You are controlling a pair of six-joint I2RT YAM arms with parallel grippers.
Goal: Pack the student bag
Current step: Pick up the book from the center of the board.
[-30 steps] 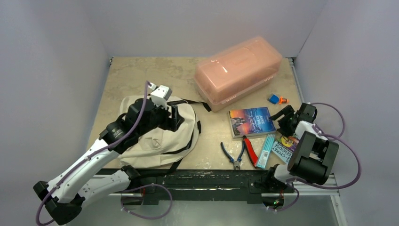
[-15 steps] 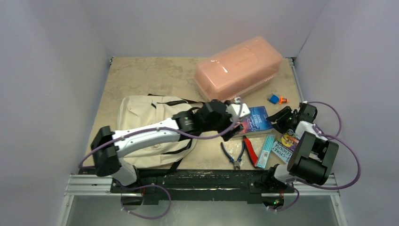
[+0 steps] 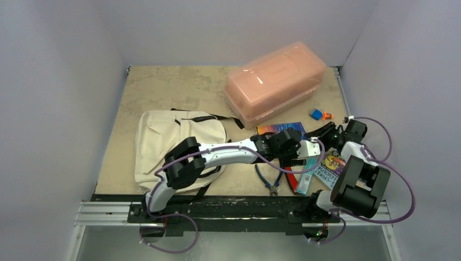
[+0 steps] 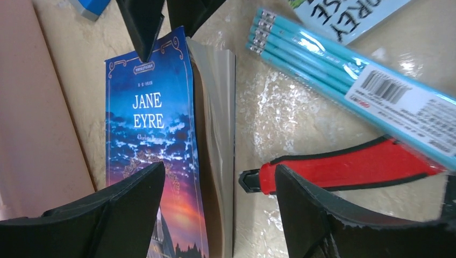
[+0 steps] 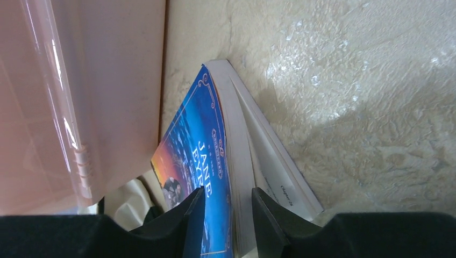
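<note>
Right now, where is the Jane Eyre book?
Top view, right of centre: the Jane Eyre book sits just in front of the pink box, partly under the left arm, its edge pinched in the right hand.

Glossy book (image 4: 150, 140), matt cloth student bag (image 3: 155, 136)

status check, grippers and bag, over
Left gripper open over the book. Right gripper shut on its edge. Student bag flat at left, untouched. Pencils and red-handled tool beside book.

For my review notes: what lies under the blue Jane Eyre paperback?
Under the tilted blue Jane Eyre paperback, its lower pages sag open onto the beige table. The jaws of the right gripper hide the near part.
</note>
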